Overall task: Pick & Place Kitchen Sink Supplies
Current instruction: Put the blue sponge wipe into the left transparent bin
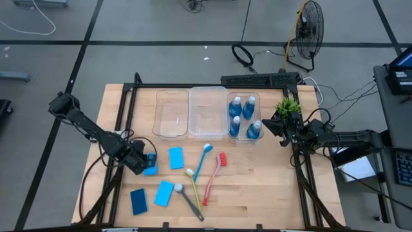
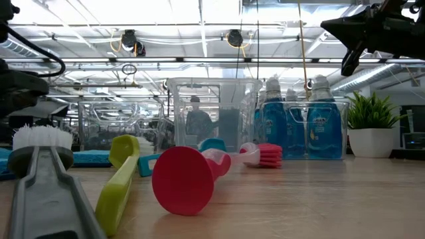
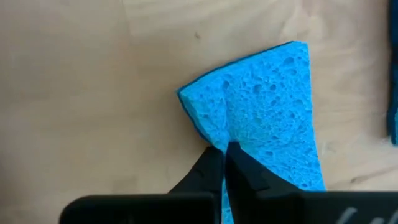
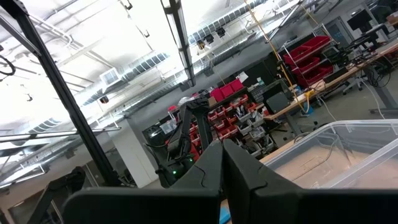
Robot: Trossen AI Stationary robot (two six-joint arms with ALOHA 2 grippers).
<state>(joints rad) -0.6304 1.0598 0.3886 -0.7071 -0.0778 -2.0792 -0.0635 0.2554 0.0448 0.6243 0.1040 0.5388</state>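
A small green potted plant (image 1: 288, 106) stands beside three clear bins (image 1: 207, 113) on the wooden table (image 1: 257, 187).

Left wrist view: the pinched sponge (image 3: 267, 118) runs out of frame at 6 o'clock, and a second blue object (image 3: 393, 121) at 3 o'clock is cut off, identity unclear. High view: the left gripper (image 1: 143, 164) hides most of this sponge. Low view: the grey brush (image 2: 41, 179) is blurred and cropped at 6 o'clock; the bottles (image 2: 312, 129) overlap, count uncertain.
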